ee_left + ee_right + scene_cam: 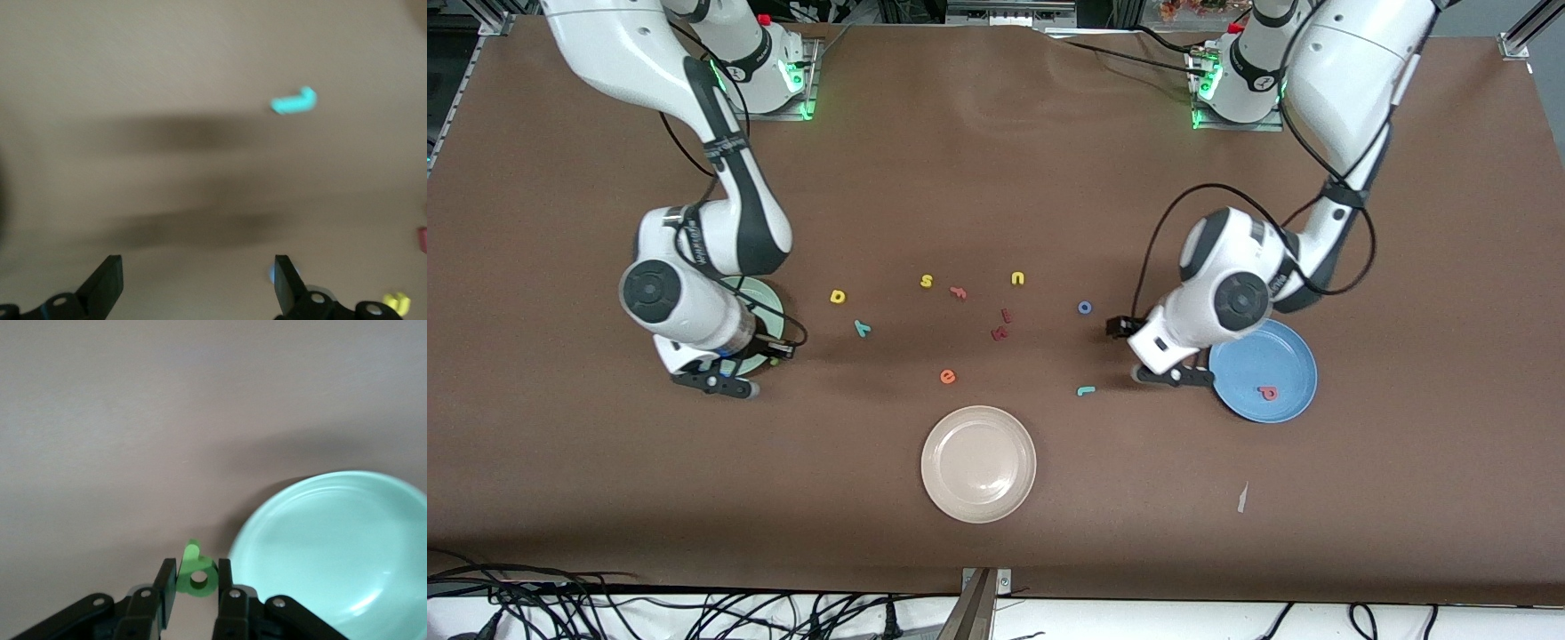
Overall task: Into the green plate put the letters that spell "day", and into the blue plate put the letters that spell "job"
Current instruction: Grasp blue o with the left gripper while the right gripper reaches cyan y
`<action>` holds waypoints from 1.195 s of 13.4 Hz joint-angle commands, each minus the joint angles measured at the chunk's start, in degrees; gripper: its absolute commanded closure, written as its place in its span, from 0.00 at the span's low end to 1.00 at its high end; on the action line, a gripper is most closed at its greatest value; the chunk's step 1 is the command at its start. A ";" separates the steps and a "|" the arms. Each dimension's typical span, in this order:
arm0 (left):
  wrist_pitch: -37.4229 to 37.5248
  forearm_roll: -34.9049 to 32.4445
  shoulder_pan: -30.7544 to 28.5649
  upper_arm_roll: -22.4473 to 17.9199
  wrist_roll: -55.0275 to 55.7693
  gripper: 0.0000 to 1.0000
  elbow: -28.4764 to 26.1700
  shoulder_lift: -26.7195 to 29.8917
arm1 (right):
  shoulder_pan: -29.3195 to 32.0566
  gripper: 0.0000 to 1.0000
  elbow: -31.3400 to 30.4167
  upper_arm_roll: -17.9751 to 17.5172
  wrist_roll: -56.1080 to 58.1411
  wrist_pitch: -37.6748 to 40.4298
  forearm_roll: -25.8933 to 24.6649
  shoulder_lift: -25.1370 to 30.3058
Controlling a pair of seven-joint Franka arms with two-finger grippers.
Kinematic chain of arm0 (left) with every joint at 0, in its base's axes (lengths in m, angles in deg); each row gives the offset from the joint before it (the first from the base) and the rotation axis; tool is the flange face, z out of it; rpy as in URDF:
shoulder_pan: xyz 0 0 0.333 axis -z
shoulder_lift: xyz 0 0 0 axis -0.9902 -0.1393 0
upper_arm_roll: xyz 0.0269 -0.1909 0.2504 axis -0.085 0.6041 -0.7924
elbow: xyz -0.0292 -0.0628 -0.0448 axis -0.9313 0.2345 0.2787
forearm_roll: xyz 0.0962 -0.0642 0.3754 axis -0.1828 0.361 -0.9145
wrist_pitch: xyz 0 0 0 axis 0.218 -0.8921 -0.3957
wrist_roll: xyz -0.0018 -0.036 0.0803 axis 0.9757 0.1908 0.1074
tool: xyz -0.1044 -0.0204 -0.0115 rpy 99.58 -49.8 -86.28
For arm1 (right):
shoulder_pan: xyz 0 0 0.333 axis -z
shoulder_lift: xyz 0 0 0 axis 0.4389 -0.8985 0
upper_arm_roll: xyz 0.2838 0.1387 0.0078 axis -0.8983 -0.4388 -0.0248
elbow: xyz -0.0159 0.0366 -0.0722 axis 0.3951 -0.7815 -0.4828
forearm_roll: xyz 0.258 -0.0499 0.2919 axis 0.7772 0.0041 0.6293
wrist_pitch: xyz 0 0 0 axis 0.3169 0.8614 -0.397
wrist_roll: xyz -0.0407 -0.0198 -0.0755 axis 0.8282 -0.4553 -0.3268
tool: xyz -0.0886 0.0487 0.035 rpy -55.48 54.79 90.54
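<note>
- right gripper [198,583] up in the air over the tabletop just off the rim of the green plate [333,547], jaws narrow and clamped on the olive-green "a" [196,573]
- green plate [769,307] at the right arm's end of the table, mostly hidden under the right arm in the front view, nothing seen in the part that shows
- left gripper [193,283] hanging low beside the blue plate [1294,356], jaws spread wide with nothing between the fingers [107,283]
- blue plate at the left arm's end of the table, pinkish-red "b" [1267,392] lying flat inside it
- teal "j" [1086,389] on the bare brown table [996,551], just beside the left gripper [1172,376] toward the middle, blurry teal hook in the left wrist view [294,102]
- blue "o" [1084,308] on the table, farther from the front camera than the "j", near the left arm's wrist
- yellow "d" [837,297] and teal "y" [862,329] close together on the table, between the green plate and the middle, "y" the nearer of the two to the front camera
- leftovers scattered mid-table: yellow "s" [927,281], yellow "u" [1017,278], orange "e" [947,377], a few dark red letters [1000,333]
- beige plate [978,463] nearest the front camera, in the middle, well apart from both coloured plates
</note>
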 commanded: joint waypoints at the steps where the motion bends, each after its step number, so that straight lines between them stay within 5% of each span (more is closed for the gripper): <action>1: -8.64 -1.05 3.20 -0.30 4.31 0.00 -9.39 5.13 | 4.83 0.83 -5.49 -0.51 7.02 0.55 -0.94 4.58; 2: -12.26 -1.05 3.56 -0.30 4.67 0.00 -11.60 5.14 | 5.81 0.79 -7.34 -0.51 8.08 0.55 -1.03 5.55; 4: -16.41 -1.40 4.88 -0.30 5.46 0.00 -13.98 4.70 | 6.25 0.36 -8.94 -0.60 8.18 0.20 -0.94 6.17; 8: -17.56 -2.01 7.34 -0.56 6.34 0.01 -13.99 2.68 | 6.17 0.20 -8.85 -1.12 7.74 0.11 -0.94 6.17; 10: -18.71 -4.64 7.43 -0.39 8.44 0.07 -13.99 1.81 | 6.08 0.02 -7.80 -3.66 8.01 -0.68 -0.94 5.47; 16: -18.88 -9.49 8.57 -0.47 14.33 0.18 -12.68 -0.31 | 5.46 0.01 -3.05 -13.06 7.48 -1.65 -4.63 1.96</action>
